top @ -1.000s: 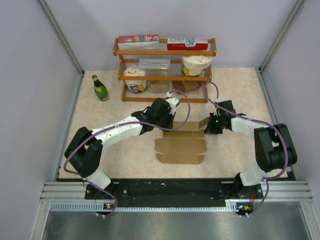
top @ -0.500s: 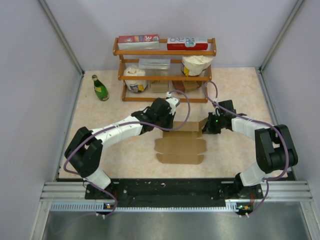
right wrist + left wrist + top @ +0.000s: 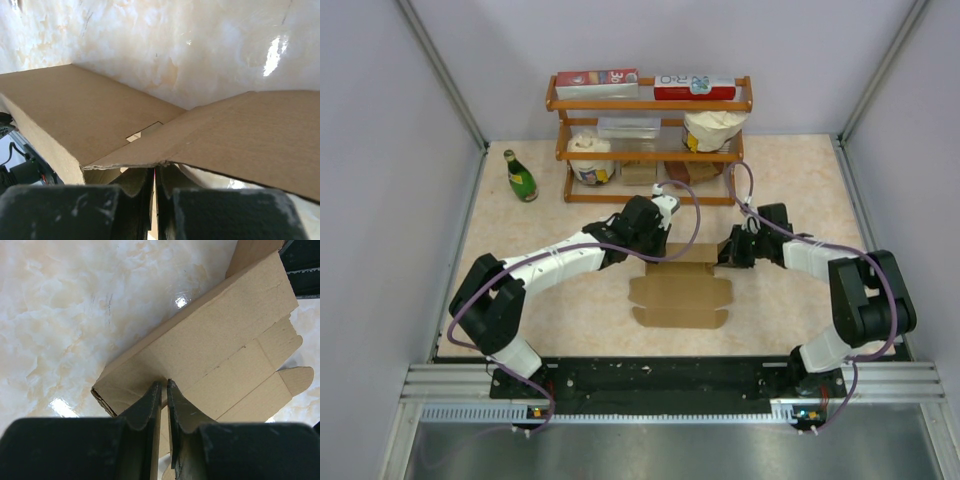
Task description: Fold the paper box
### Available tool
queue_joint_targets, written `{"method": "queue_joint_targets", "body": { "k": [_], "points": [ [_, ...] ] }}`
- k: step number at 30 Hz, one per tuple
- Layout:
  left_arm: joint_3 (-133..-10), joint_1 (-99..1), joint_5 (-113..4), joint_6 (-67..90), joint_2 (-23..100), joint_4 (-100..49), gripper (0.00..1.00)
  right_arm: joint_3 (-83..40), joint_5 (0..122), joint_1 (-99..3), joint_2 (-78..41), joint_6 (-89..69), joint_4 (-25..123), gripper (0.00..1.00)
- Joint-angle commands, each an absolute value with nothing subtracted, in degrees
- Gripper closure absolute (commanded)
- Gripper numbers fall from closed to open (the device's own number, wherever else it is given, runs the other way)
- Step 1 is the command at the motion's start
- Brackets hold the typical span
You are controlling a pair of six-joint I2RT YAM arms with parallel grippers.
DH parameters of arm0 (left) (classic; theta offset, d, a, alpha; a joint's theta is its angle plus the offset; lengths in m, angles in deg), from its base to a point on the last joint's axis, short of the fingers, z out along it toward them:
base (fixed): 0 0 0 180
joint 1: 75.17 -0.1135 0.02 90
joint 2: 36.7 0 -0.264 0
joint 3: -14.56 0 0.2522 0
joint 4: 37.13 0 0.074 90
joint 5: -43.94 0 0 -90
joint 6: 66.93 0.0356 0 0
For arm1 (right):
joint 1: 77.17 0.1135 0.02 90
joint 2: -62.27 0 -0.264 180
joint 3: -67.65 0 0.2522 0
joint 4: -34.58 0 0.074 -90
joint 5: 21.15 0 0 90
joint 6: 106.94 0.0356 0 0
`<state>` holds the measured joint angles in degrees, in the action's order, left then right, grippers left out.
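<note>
Left gripper (image 3: 163,386) was narrowed to a slit on the edge of the far long panel of the paper box (image 3: 680,300), with the cardboard pinched between the jaws. The right gripper (image 3: 155,172) was likewise closed down, on the edge of an end flap at the box's right end.

Nearest the near edge of the desk (image 3: 570,310), the rest of the die-cut sheet lay flat around the middle, its tabs pointing left and right. The box's long axis ran parallel to the near edge. Beyond the flat part, the far panel stood raised off the desk along its long crease. The left gripper held it towards its left end and the right gripper held the far right corner.

Both grippers therefore sat on the far side of the sheet, with the unfolded part lying towards the near edge from them. Any fold of the raised panel would probably turn about that left-right crease. Neither arm was nearer, as both were touching the box.

At the far edge stood a wooden rack (image 3: 650,104), with a green bottle (image 3: 520,176) just to its left.
</note>
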<state>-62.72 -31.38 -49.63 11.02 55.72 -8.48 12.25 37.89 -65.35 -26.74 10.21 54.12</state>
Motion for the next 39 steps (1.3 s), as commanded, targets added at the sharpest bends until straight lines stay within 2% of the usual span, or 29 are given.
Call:
{"method": "queue_joint_targets", "body": {
  "k": [1,23,27,35,39],
  "points": [
    [-62.8,-31.4,-49.7,10.9,55.8,-8.1,0.85,13.5,34.7,-65.7,-28.1,12.1,47.2,1.0],
    [-62.8,-31.4,-49.8,10.8,55.7,-7.9,0.85,14.5,39.7,-65.5,-33.1,11.9,47.7,1.0],
    [-62.7,-31.4,-49.7,10.8,55.6,-7.8,0.85,13.6,41.7,-65.7,-29.7,10.1,52.2,1.0],
    [-62.8,-31.4,-50.0,10.6,55.1,-7.9,0.85,9.4,48.6,-65.7,-15.3,7.6,63.7,1.0],
    [-63.1,-31.4,-49.9,10.5,55.1,-8.0,0.85,7.3,51.1,-65.7,-8.9,8.8,67.1,0.92]
  ]
}}
